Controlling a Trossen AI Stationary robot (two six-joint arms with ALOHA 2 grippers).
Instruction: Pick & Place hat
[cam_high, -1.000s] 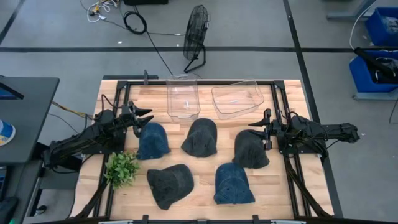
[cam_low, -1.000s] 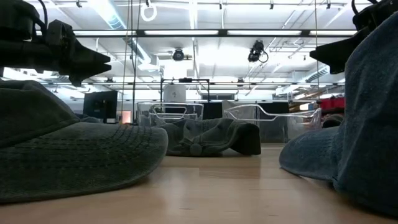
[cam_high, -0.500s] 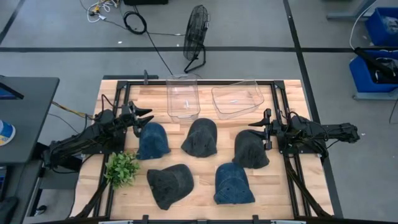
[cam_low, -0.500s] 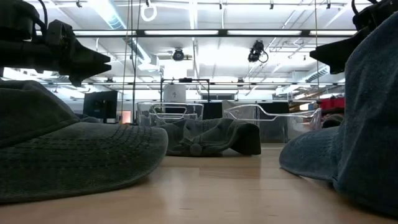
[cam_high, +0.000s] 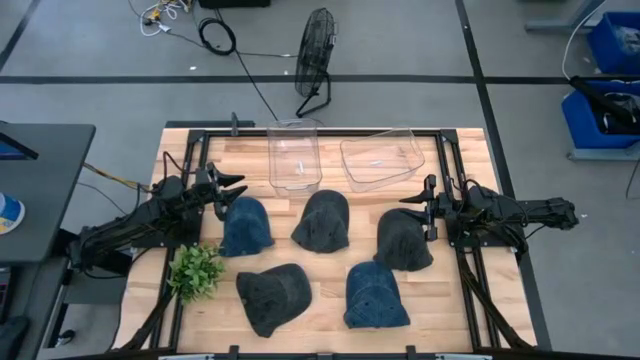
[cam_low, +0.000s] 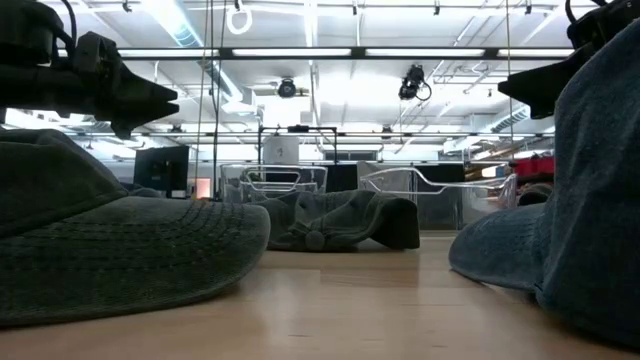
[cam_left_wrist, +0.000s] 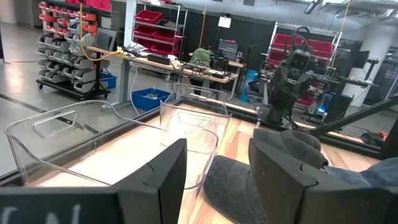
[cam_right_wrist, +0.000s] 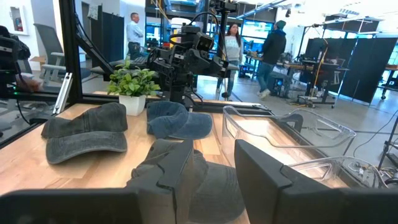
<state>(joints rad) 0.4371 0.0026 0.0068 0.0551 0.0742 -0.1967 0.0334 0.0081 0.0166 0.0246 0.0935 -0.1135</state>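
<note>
Five denim hats lie on the wooden table, each resting on its brim and crown: a blue one, a dark one, a dark one, a dark one and a blue one. My left gripper hovers open just past the far-left blue hat, at its far edge. My right gripper hovers open over the right-hand dark hat. Neither gripper touches a hat.
Two clear plastic bins stand at the table's far edge. A small potted plant sits at the near left. A black frame rims the table. A fan stands on the floor beyond. People walk in the room behind.
</note>
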